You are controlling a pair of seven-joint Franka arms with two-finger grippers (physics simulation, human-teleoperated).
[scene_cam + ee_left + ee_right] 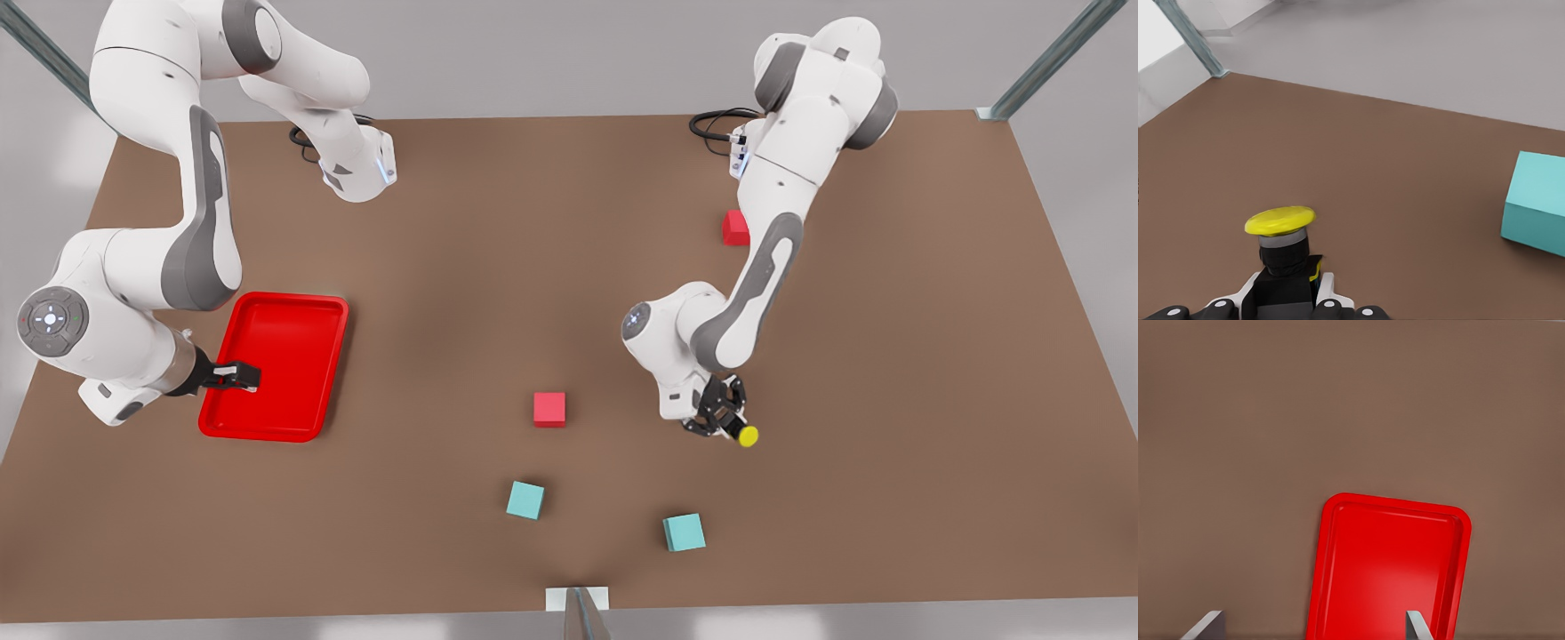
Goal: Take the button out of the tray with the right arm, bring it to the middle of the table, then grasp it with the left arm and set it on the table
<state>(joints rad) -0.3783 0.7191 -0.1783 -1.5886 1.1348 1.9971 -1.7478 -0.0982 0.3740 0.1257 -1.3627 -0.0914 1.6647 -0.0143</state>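
Note:
The button (749,436) has a round yellow cap on a dark base. My left gripper (722,418) is shut on that base, low over the table (889,356) at the front view's right of centre. In the left wrist view the button (1280,221) sticks out from between the fingers (1328,307). The red tray (284,356) lies at the front view's left with nothing in it. My right gripper (240,376) hovers open over the tray's near-left part. From the right wrist, the tray (1391,573) lies past the spread fingertips (1418,623).
A red cube (549,409) sits mid-table and another (735,228) lies behind the left arm. Two teal cubes (525,500) (684,532) lie near the front edge. One teal cube (1538,207) sits well apart from the held button.

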